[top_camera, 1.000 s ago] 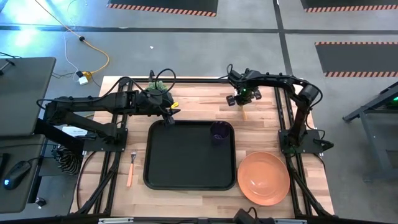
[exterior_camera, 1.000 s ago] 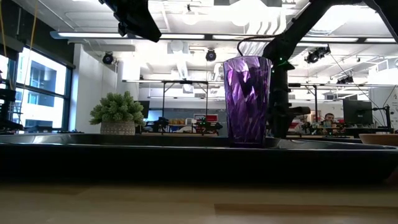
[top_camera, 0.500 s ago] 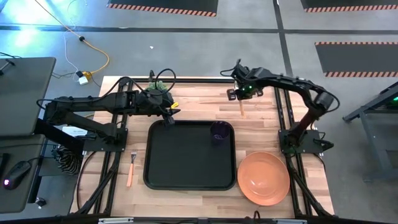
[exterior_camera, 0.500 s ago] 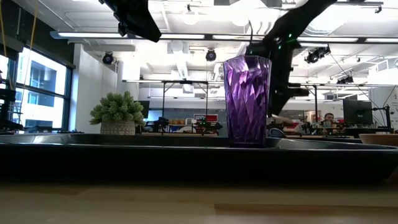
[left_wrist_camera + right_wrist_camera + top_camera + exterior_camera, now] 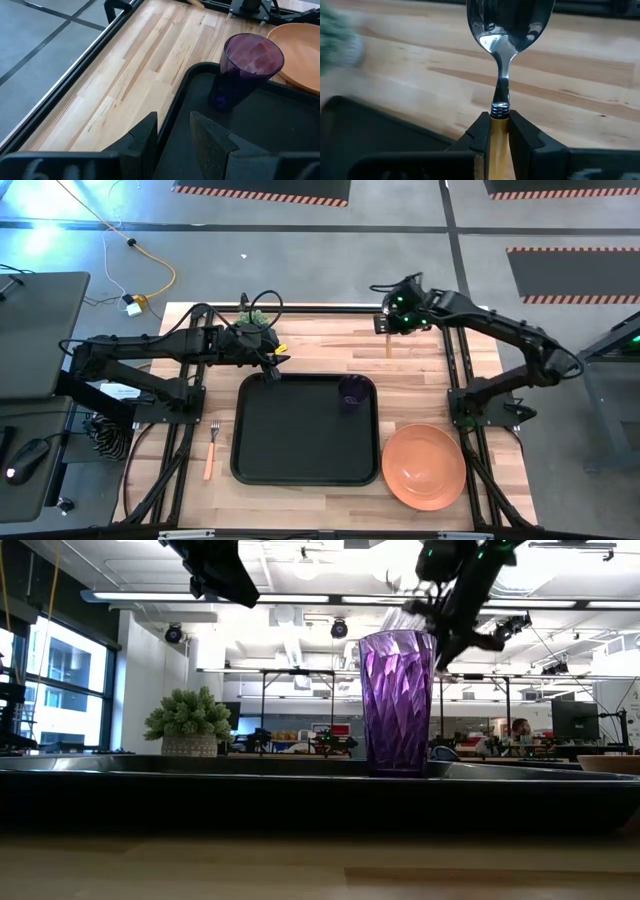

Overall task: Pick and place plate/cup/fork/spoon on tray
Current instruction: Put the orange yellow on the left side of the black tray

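Above the wooden table's (image 5: 420, 380) far edge, the right gripper (image 5: 495, 131) clamps the spoon (image 5: 506, 30) by its handle, the tray (image 5: 300, 442) lying nearer the robot, leftward.

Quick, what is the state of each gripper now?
Left gripper: jaws open, holding nothing, above the tray's corner.
Right gripper: jaws closed on the spoon, held above the table.

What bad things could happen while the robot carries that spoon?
1. The right gripper holds the spoon only by its thin handle, with the jaws pinched near the neck, so it might twist or slip out.
2. The cup stands upright in the tray corner nearest that arm; a low pass could knock it over.
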Available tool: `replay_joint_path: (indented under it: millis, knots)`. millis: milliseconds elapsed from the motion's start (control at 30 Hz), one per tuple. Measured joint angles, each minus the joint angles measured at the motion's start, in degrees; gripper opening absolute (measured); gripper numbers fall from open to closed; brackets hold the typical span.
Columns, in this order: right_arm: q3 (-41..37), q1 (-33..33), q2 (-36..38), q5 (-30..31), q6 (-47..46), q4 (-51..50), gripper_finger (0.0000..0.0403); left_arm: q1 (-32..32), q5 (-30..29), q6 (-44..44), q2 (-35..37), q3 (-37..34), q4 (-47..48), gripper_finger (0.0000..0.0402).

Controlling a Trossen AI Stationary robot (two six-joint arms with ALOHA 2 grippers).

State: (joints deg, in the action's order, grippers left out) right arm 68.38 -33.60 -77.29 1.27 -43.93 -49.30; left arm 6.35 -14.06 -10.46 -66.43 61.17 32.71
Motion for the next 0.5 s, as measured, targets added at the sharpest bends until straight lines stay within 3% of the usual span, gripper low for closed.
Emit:
replay_joint_path:
  millis: [500]
  knots:
    - [0.0, 8.0, 10.94, 0.8, -4.26, 9.31, 0.003, -0.02, 0.89, 0.02, 0.0, 0.0, 0.02, 0.0108]
